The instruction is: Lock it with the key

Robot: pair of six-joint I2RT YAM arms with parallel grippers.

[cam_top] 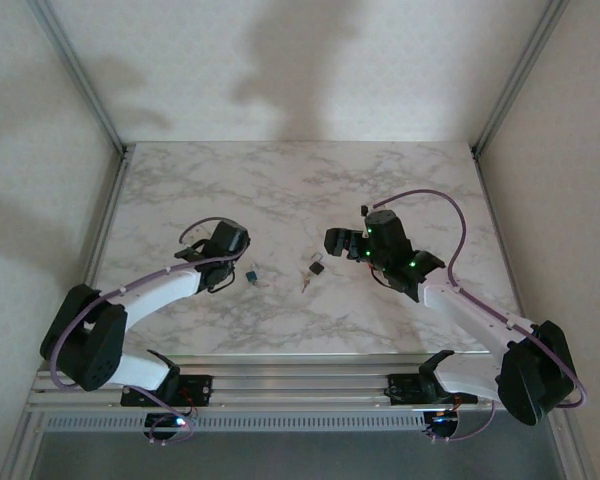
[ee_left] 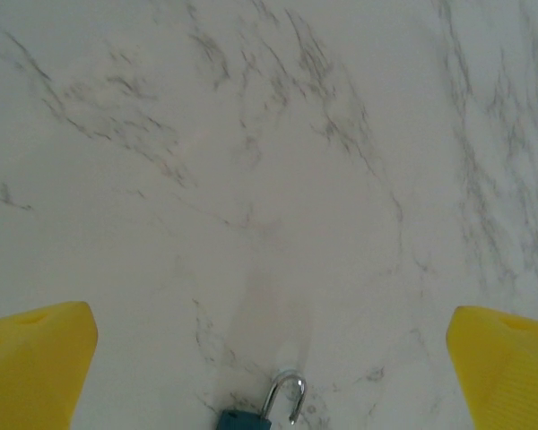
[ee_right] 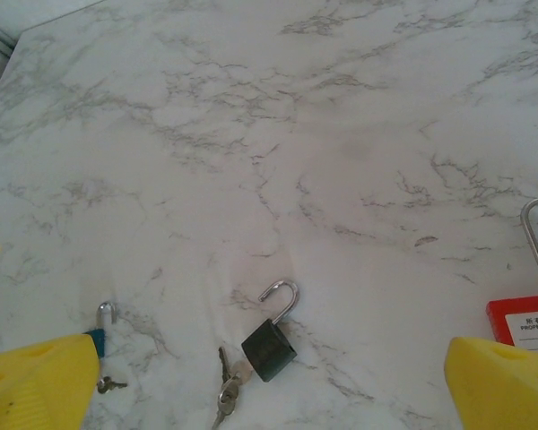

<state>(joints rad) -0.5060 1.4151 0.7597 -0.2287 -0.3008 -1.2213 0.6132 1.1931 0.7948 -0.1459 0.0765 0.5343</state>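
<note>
A black padlock lies on the marble table with its steel shackle swung open. A bunch of keys lies touching its lower left side. From above, the black padlock and keys sit mid-table, just left of my right gripper. That right gripper hovers open above them, yellow fingers wide apart. A teal padlock with an open shackle lies at the bottom edge between my open left gripper's fingers, which hold nothing.
A red padlock with a white label and a long shackle lies at the right edge of the right wrist view. The teal padlock and a small key lie beside the right gripper's left finger. Aluminium frame posts border the table.
</note>
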